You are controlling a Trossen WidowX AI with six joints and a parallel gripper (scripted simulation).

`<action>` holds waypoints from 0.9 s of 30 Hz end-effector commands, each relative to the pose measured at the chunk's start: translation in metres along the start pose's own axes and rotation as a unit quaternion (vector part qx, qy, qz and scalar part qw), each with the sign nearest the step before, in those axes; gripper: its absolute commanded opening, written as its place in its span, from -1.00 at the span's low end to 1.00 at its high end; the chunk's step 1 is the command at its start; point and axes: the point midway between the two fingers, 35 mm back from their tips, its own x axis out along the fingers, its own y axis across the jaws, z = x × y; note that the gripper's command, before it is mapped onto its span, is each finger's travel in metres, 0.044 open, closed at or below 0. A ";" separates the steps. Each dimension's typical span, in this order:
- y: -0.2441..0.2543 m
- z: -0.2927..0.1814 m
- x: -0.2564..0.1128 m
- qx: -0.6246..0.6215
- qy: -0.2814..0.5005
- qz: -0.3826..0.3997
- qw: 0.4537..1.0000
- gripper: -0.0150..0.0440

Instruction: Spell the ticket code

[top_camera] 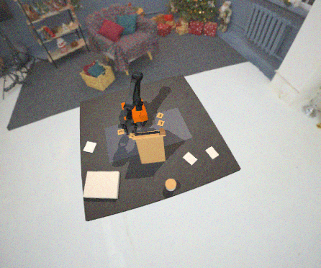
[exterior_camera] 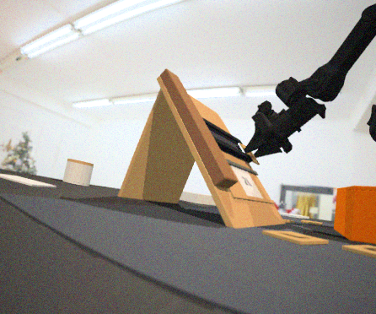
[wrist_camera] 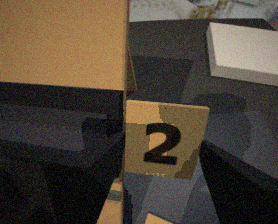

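My gripper (top_camera: 130,132) (exterior_camera: 250,154) (wrist_camera: 162,141) is shut on the tile marked 2 (wrist_camera: 190,120), at the left end of the leaning board (top_camera: 151,150) (exterior_camera: 249,211) (wrist_camera: 60,45). In the wrist view the tile's left edge lies right beside the board's edge; whether it has entered the rail I cannot tell. The black rail (top_camera: 148,132) (exterior_camera: 225,143) (wrist_camera: 60,120) crosses the board, with a brown block (top_camera: 162,131) (exterior_camera: 198,130) at its far end. The ticket (exterior_camera: 249,183) is below the rail, its print unreadable. Loose tiles (top_camera: 121,132) (top_camera: 160,115) (top_camera: 160,123) (exterior_camera: 295,236) lie on the mat.
A white slab (top_camera: 101,184) (wrist_camera: 245,52) lies on the counter's left, and a round cup (top_camera: 170,184) (exterior_camera: 78,173) stands behind the board. White cards (top_camera: 90,147) (top_camera: 190,158) (top_camera: 212,152) lie around. The orange block (top_camera: 139,114) (exterior_camera: 367,214) is near the arm's base.
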 end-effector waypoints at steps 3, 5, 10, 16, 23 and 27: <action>0.003 0.001 0.000 0.001 -0.002 -0.001 1.000 -0.49; 0.004 0.001 0.000 0.001 -0.002 -0.001 1.000 -0.49; 0.007 0.001 0.000 0.001 -0.002 -0.001 1.000 -0.49; 0.010 0.001 0.000 0.001 -0.002 -0.001 1.000 -0.49; 0.013 0.001 0.000 0.002 -0.002 -0.001 1.000 -0.49; 0.015 0.001 0.000 0.002 -0.002 -0.001 1.000 -0.49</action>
